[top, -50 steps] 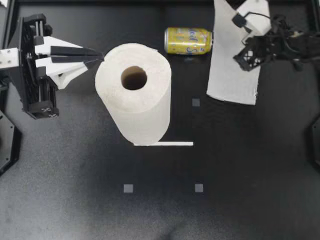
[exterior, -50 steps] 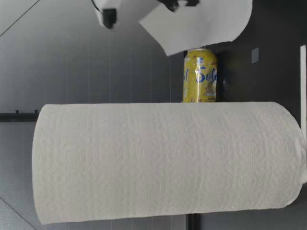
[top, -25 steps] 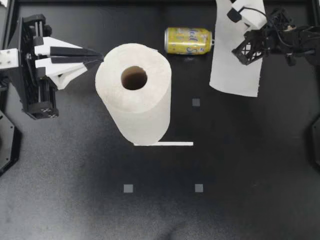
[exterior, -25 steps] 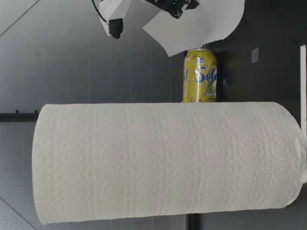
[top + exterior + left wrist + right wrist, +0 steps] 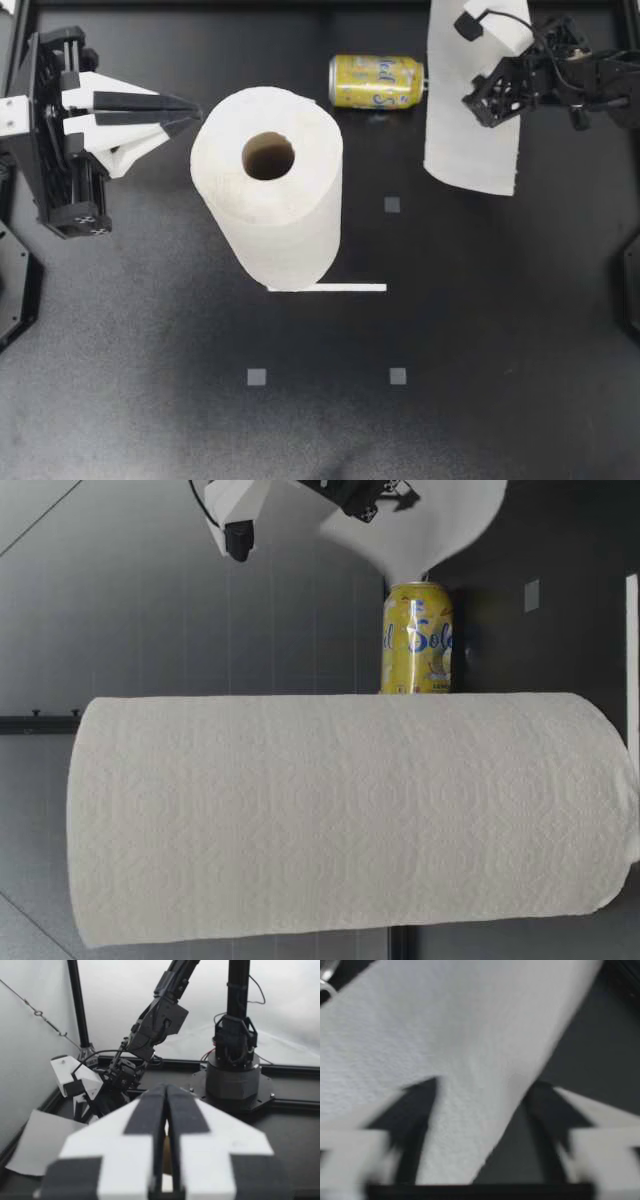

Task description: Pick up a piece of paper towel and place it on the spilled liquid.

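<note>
Overhead, roll's (image 5: 290,230) core (image 5: 268,156) shows (left end effector (image 5: 197,113) beside).

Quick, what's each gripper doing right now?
Left gripper: closed, holding nothing.
Right gripper: open at the paper towel sheet.

Even light, soft shadows — paper towel (image 5: 470,1035) blurred
</note>
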Tool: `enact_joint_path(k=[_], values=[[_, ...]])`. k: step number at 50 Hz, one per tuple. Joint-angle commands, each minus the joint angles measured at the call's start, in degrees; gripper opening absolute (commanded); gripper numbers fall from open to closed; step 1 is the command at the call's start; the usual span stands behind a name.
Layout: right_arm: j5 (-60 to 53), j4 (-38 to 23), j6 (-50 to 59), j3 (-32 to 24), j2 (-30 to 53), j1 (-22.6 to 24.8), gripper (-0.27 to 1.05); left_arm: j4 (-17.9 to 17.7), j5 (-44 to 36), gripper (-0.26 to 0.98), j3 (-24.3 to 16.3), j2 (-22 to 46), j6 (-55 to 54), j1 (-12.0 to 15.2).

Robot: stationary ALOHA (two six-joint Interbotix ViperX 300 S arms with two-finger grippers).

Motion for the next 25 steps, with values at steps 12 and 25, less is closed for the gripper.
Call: enact_joint_path(k=[12, 25], values=[[20.0, -0.1, -2.3, -2.2, -5.0, 4.7, 0.7, 0.0, -0.5, 0.09, -0.8, -0.1, 0.1, -0.2], [34.7, 6.8, -9.1, -3.3, -13.7, 19.2, 0.7, 0.0, -0.5, 0.09, -0.4, 0.0, -0.2, -0.4]])
